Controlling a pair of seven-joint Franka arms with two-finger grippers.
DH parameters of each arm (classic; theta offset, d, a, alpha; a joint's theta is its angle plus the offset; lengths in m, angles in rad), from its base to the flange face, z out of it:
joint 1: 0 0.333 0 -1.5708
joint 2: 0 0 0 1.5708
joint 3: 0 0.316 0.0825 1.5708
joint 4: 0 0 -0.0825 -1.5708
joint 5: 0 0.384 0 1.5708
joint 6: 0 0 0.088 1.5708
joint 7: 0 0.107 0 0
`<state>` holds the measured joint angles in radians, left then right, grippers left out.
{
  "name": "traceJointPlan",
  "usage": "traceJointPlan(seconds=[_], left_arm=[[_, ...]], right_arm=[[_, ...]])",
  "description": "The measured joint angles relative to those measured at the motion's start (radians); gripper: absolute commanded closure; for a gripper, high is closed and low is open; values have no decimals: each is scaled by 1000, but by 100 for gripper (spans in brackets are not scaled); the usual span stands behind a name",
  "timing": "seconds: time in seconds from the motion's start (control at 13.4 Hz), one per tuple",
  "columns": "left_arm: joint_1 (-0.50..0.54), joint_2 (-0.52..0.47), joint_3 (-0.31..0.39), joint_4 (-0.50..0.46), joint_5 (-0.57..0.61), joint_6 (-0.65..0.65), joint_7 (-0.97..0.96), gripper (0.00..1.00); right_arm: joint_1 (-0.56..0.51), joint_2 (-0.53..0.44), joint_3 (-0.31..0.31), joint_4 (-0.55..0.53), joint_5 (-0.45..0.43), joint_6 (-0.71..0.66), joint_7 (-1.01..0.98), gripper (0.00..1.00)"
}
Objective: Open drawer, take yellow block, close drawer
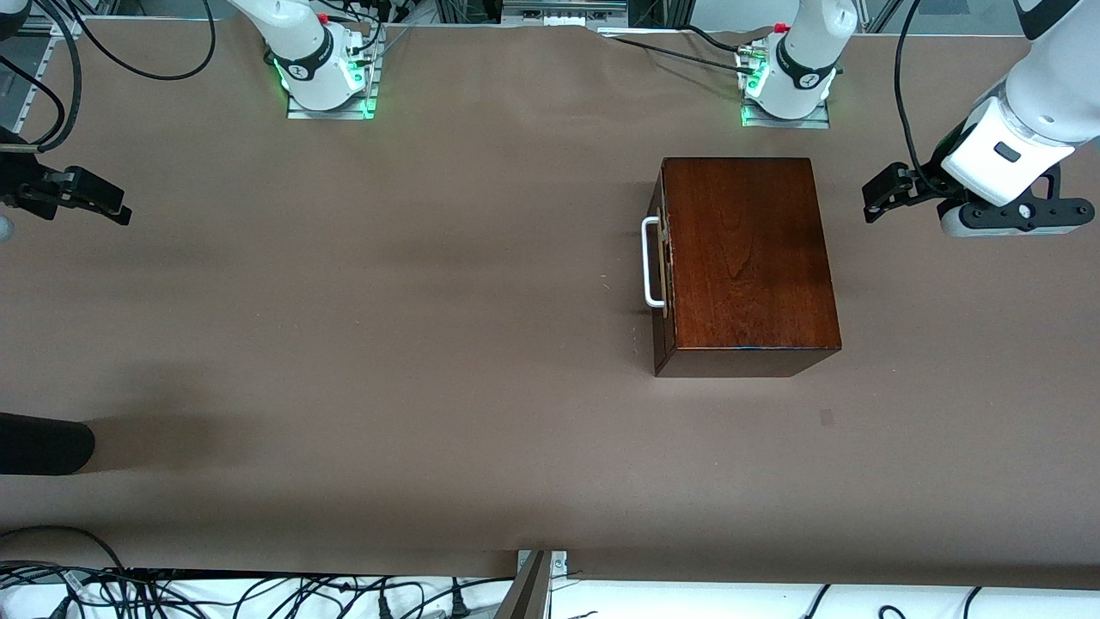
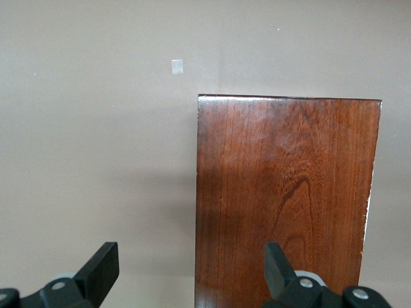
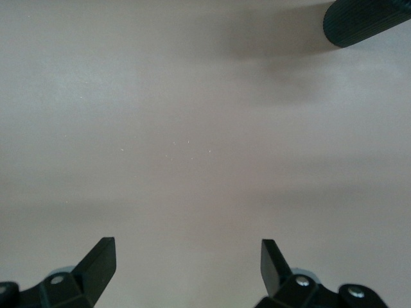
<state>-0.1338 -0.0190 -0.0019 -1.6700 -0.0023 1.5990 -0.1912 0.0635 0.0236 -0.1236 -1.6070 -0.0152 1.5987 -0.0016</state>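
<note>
The dark mahogany box (image 1: pixel 743 258) stands on the table with its drawer (image 1: pixel 663 258) shut. The drawer's white bar handle (image 1: pixel 652 262) faces the right arm's end of the table. The yellow block is out of view. My left gripper (image 1: pixel 878 196) hangs open and empty at the left arm's end of the box, on the side away from the handle. In the left wrist view the left gripper (image 2: pixel 191 256) straddles the edge of the box top (image 2: pixel 289 186). My right gripper (image 1: pixel 107 199) waits open over bare table at the right arm's end, also seen as the right gripper (image 3: pixel 186 250).
A black ribbed cylinder (image 1: pixel 43 443) pokes in over the table edge at the right arm's end, seen too as the cylinder (image 3: pixel 366 22). A small grey patch (image 1: pixel 827 417) marks the brown table cover (image 1: pixel 430 301), nearer to the front camera than the box.
</note>
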Motion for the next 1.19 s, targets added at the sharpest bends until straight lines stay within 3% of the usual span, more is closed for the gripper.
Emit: traceJointPlan(seconds=[1.19], left_arm=[[0, -8, -4, 0, 0, 0, 0, 0]], right_arm=[[0, 0, 0, 25, 0, 1, 0, 0]])
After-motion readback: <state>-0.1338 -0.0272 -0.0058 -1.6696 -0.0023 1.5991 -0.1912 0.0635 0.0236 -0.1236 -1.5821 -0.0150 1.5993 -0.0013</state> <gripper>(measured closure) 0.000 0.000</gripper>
